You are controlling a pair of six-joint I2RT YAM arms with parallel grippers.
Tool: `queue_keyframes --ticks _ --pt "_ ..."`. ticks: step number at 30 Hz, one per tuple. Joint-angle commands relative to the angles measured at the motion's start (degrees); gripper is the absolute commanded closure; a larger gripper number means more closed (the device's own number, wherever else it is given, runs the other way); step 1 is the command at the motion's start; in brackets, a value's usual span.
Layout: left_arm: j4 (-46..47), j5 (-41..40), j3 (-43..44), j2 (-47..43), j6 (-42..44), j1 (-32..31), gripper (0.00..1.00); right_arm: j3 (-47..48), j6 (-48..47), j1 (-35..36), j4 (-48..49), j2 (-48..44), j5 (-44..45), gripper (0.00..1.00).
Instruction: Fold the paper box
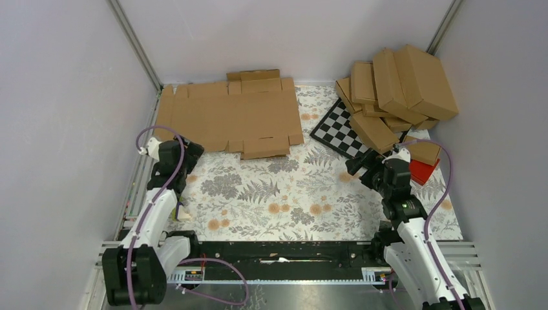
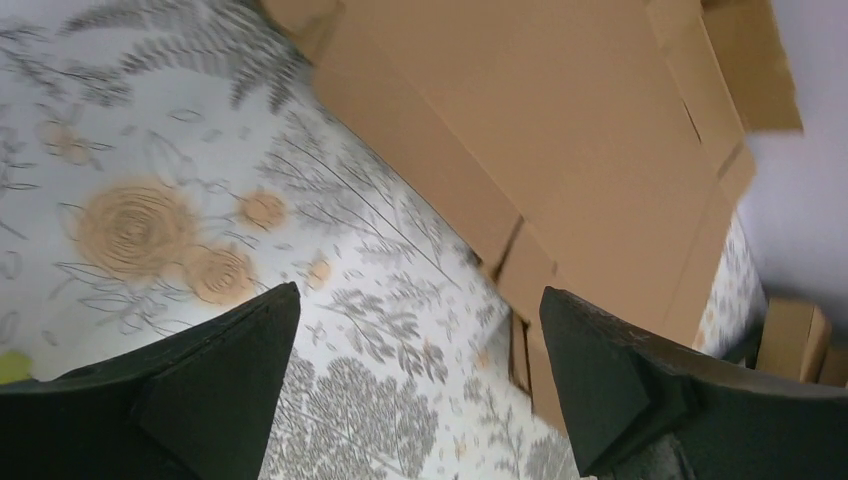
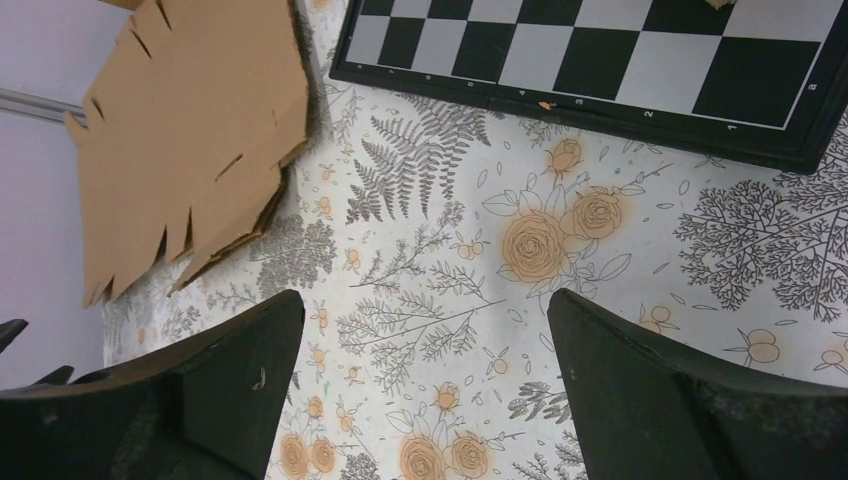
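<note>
With both jaws fully open and empty, the flat paper box (image 1: 229,116) may slide across the surface (image 1: 291,190) if one flap is lifted unrestrained

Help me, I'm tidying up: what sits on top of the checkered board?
A pile of folded cardboard boxes overlaps the right side of the checkered board. The squares on its left are bare. How far the board runs beneath the pile is hidden.

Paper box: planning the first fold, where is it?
The paper box lies flat at the back left in the top view, just left of the checkered board.
</note>
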Motion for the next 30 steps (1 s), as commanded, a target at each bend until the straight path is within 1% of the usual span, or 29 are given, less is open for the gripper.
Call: queue_keyframes --ticks 1,4,6,10,18,26,27,30 --pt "4.5 0.5 2.4 3.2 -7.1 5.7 0.01 1.2 1.1 0.2 0.2 -2.0 -1.1 0.00" --pt "7.7 3.4 2.5 7.3 -9.0 9.1 0.03 0.6 1.2 0.2 0.5 -2.2 -1.5 0.00" --pt "12.2 6.7 1.1 9.9 -10.3 11.1 0.06 0.2 0.5 0.2 1.5 -2.0 -2.5 0.00" --pt "21.3 14.0 -0.8 14.5 -11.6 12.4 0.12 0.3 0.3 0.2 1.7 -1.4 -1.8 0.00" --pt "26.5 15.6 -0.6 21.7 -12.5 12.4 0.16 -0.9 1.7 0.2 3.6 -1.4 -0.9 0.00" --pt "33.7 17.3 -1.2 28.2 -15.9 12.4 0.19 -2.4 3.2 0.2 4.0 -2.0 0.4 0.00" --pt "34.4 17.6 -1.1 29.1 -16.2 12.3 0.20 -2.6 3.2 0.2 4.5 -2.3 0.4 0.00" --pt "36.8 17.6 -1.3 30.4 -17.0 12.3 0.27 -2.5 3.1 0.2 4.7 -2.5 0.6 0.00"
